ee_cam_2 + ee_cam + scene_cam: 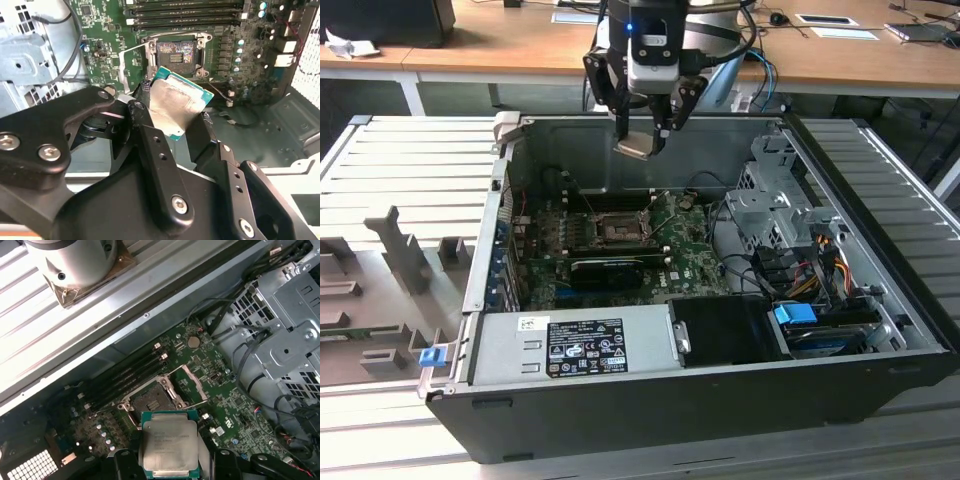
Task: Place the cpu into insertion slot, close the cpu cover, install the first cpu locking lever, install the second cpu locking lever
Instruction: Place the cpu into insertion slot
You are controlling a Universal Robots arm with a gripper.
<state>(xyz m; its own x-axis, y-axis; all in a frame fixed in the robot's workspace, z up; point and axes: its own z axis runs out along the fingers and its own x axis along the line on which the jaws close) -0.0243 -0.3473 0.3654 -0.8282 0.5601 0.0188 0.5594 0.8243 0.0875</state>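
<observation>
Gripper [642, 135] hangs over the open case, fingers clamped on opposite edges of the cpu [635, 148]. The chip is in the air, well clear of the board, with nothing seated yet.

Key relation: in the exterior view the insertion slot [616, 228] sits at about 6 o'clock from the cpu, a shade toward 7, and lower down on the green board. The chip is near the slot's line but apart from it in height.

In the first wrist view the cpu [169, 445] has its metal top facing the camera, so the contact side likely faces the board. The insertion slot [152, 397] shows an empty dark centre. The cpu cover [192, 385] is swung open off one side of the slot, so the window is clear.

The chip is slightly rectangular, so it has a long axis. In both wrist views its edges look rotated against the slot's edges: cpu [177, 102] versus insertion slot [176, 52]. That reads as a yaw mismatch, plus a slight tilt of the chip in the exterior view.
</observation>
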